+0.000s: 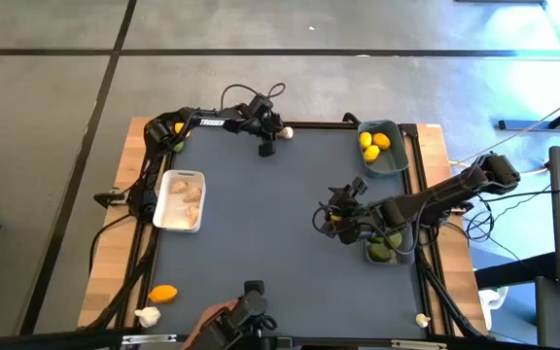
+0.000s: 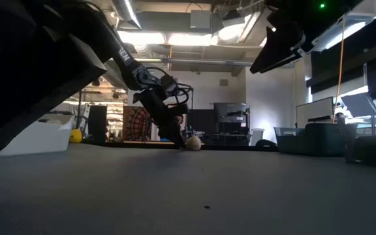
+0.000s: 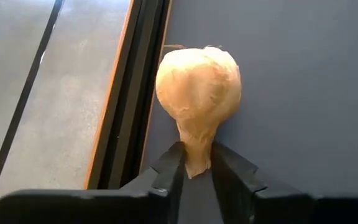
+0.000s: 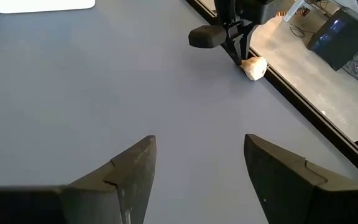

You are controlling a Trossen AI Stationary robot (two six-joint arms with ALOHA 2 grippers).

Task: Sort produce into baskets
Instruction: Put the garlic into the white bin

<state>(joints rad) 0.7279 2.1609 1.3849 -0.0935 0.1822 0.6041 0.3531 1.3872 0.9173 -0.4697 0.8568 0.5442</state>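
One garlic bulb (image 3: 198,92) stem-first between left gripper (image 3: 196,167) fingers.

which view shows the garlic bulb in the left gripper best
The left wrist view: the garlic bulb is large in the frame, its stem pinched by the left gripper. The high view shows it as a small pale spot at the table's far edge, the low view and right wrist view show it small and distant.

The dark grey basket (image 1: 394,251) is largely hidden under the right arm; the limes (image 1: 381,253) inside cannot be counted.
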